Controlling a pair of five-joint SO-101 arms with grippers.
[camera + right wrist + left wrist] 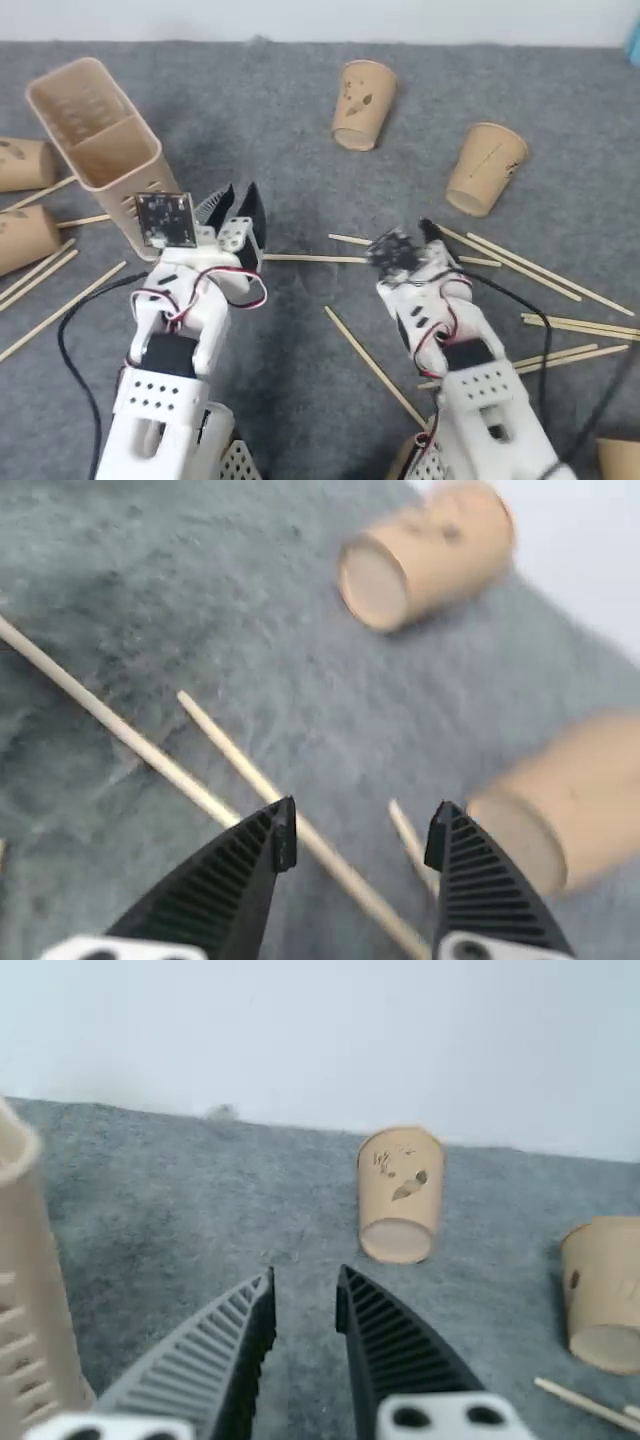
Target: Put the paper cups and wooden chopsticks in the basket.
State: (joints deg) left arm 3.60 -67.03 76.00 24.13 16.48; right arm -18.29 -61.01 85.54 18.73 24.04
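Observation:
The tan slotted basket stands tilted at the back left, and its wall rises beside my left gripper. My left gripper hovers just right of the basket, open by a narrow gap with nothing in it. One paper cup lies at the back centre, another to its right. My right gripper is open low over wooden chopsticks; one chopstick runs between its fingertips.
Two more cups lie at the left edge among several chopsticks. More chopsticks fan out at the right and one lies in the middle. A cup rim shows at the front right corner.

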